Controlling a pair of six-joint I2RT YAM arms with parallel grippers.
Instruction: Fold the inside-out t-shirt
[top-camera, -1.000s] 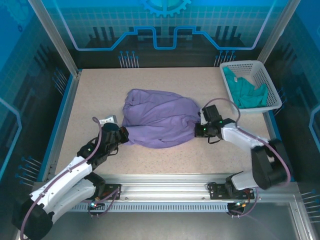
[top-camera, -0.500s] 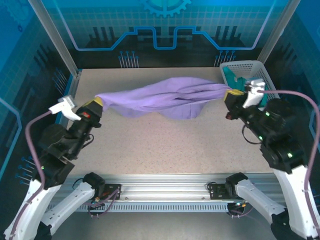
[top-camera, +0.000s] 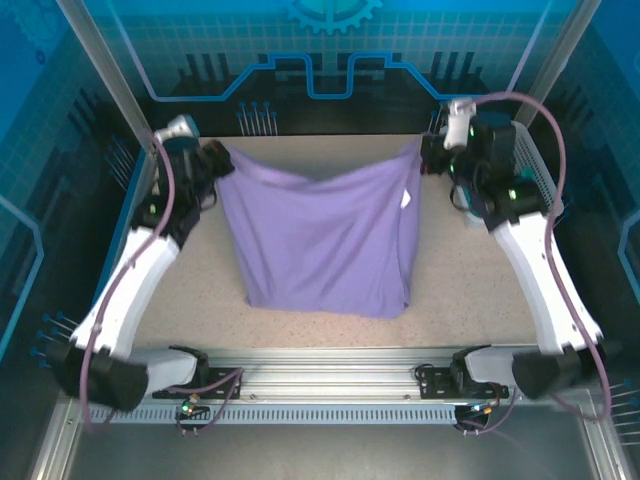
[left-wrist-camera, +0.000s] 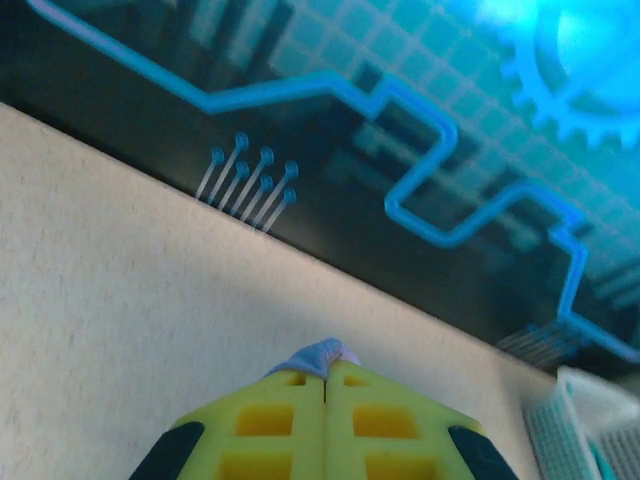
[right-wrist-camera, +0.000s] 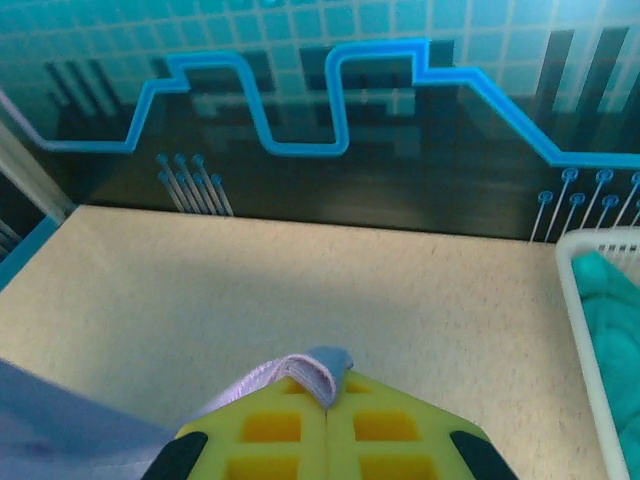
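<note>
Top external view first: the speckled table (top-camera: 480, 290) is the biggest thing here, and the lavender inside-out t-shirt (top-camera: 320, 235) hangs over its middle like a curtain. Its top edge is stretched from about 10 o'clock to 2 o'clock, and its bottom hem seems to reach the tabletop toward 6 o'clock. The white basket (right-wrist-camera: 582, 300) with the teal garment (right-wrist-camera: 615, 330) sits out at 2 o'clock, not part of this job. The left gripper (top-camera: 213, 165) is clamped on the shirt's upper left corner and the right gripper (top-camera: 427, 155) on the upper right. Both wrist views show the yellow fingers (left-wrist-camera: 270, 420) pressed together with a nub of purple cloth poking out. There's a small white label (top-camera: 405, 200) near the right edge. My take: it's light and totally floppy, so it'll sag and wrinkle wherever it isn't held. Corners and seams look like the best places to grab, and that thin pinch could slip if yanked.
</note>
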